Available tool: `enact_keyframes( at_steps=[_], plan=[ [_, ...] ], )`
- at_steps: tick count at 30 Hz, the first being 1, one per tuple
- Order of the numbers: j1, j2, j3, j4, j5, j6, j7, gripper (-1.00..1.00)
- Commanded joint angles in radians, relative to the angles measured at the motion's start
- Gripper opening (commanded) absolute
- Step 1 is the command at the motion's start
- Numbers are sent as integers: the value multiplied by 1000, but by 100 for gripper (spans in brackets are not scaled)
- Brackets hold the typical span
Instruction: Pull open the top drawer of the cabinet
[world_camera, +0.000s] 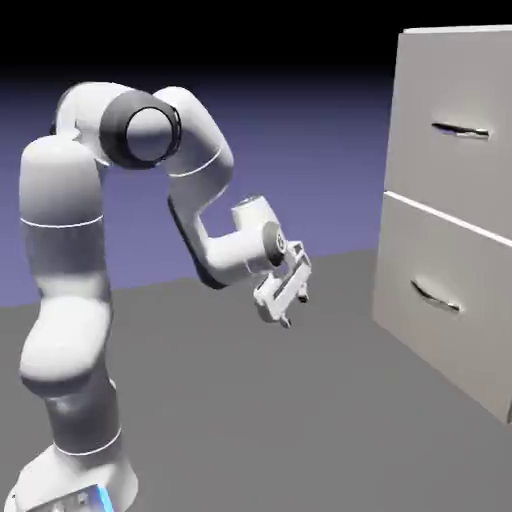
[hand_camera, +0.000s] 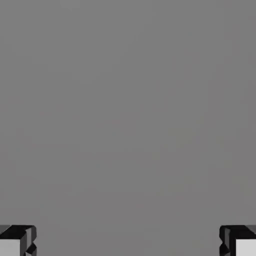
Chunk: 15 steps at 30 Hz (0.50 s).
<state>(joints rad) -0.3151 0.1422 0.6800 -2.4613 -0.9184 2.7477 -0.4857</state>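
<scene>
The cabinet (world_camera: 450, 200) stands at the right of the exterior view, tall and pale grey-beige. Its top drawer (world_camera: 455, 125) is flush with the front and carries a slim dark handle (world_camera: 461, 130). The lower drawer front (world_camera: 440, 300) has a like handle. My gripper (world_camera: 294, 309) hangs low over the grey table, well to the left of the cabinet and far below the top handle, pointing down and to the right. It is open with nothing between its fingers. In the hand view the two fingertips (hand_camera: 17, 242) sit wide apart at the bottom corners, over plain grey table.
The white arm's big elbow (world_camera: 150, 130) rises at the exterior view's left, its base (world_camera: 70, 480) at the lower left. Grey table top (world_camera: 300, 420) runs between the arm and the cabinet.
</scene>
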Motion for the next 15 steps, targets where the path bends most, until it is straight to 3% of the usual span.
enact_keyframes(
  at_steps=[1, 15],
  plan=[
    [-12, 25, 24, 12, -33, -10, -44, 0],
    [-174, 379, 362, 185, -488, -154, -652, 0]
  ],
)
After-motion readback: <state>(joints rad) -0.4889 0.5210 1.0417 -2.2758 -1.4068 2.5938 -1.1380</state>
